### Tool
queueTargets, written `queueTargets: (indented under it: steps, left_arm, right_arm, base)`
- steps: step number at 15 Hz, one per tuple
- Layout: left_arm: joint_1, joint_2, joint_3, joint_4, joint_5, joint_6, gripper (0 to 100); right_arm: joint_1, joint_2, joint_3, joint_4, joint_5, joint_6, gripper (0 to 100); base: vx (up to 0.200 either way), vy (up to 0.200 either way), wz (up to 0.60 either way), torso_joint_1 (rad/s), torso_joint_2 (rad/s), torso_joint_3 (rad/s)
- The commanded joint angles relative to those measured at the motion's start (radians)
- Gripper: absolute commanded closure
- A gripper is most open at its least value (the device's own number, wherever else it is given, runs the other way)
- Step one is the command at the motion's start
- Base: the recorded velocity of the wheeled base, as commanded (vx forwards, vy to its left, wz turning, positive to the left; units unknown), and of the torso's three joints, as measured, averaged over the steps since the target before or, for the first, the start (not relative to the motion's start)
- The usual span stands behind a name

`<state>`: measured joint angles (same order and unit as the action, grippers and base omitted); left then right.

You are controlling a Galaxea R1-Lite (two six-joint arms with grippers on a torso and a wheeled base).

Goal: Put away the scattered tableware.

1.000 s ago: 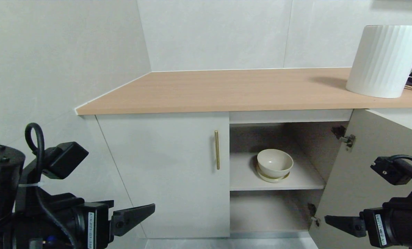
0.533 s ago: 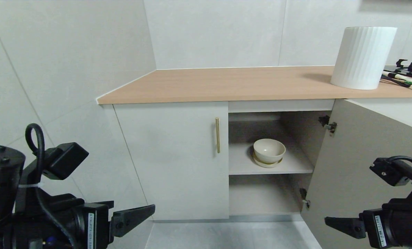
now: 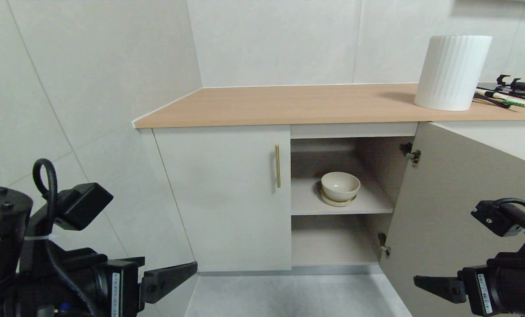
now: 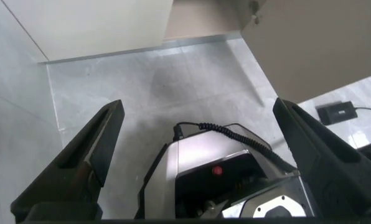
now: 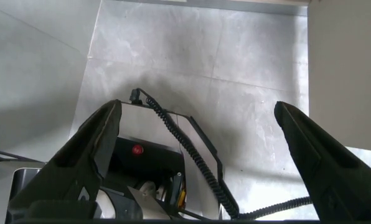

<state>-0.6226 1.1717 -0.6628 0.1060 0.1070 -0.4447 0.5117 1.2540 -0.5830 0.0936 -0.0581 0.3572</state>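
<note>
Cream-coloured ceramic is seen inside the cabinet (image 3: 353, 130): a bowl (image 3: 340, 186) is set on a shallow plate (image 3: 336, 202) of the same colour. Both are standing on the upper shelf (image 3: 306, 200), towards its middle. Under this shelf a lower shelf (image 3: 333, 246) is seen.

The right door (image 3: 443, 211) of the cabinet is swung wide open towards the robot. The left door (image 3: 227, 198) is shut, and a thin brass handle (image 3: 277, 166) is fixed upright near its inner edge. The cabinet is covered by a wooden countertop (image 3: 289, 103). A white ribbed container (image 3: 452, 72) is placed upright at the right part of it. Just beside the container, some long utensils (image 3: 509, 94) are laid at the edge of the view; what they are cannot be told exactly.

The left gripper (image 4: 198, 118) is held low in front of the shut door, well apart from the bowl. Its fingers are spread wide, and the grey floor tiles (image 4: 173, 74) are seen between them. The right gripper (image 5: 198, 115) is held low beside the open door, also with its fingers spread wide over the floor.
</note>
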Motion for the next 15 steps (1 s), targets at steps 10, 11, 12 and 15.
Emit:
queueTargets:
  steps: [10, 11, 12, 15]
  left_arm:
    - [0.000, -0.003, 0.000, -0.002, 0.003, 0.000, 0]
    - [0.000, -0.003, 0.000, -0.002, 0.003, 0.000, 0]
    - [0.000, -0.003, 0.000, -0.002, 0.003, 0.000, 0]
    - [0.000, -0.003, 0.000, -0.002, 0.003, 0.000, 0]
  right_arm:
    - [-0.001, -0.081, -0.044, 0.161, -0.032, -0.026, 0]
    - [-0.001, -0.096, -0.061, 0.222, -0.032, -0.043, 0]
    - [-0.001, -0.108, -0.075, 0.262, -0.032, -0.060, 0]
    - [-0.001, -0.159, -0.126, 0.388, -0.034, -0.083, 0]
  base:
    - [0.000, -0.100, 0.00, 0.000, 0.00, 0.004]
    - [0.000, -0.200, 0.00, 0.007, 0.00, 0.007]
    - [0.000, -0.200, 0.00, 0.002, 0.00, -0.007]
    - [0.000, -0.200, 0.00, 0.004, 0.00, 0.002]
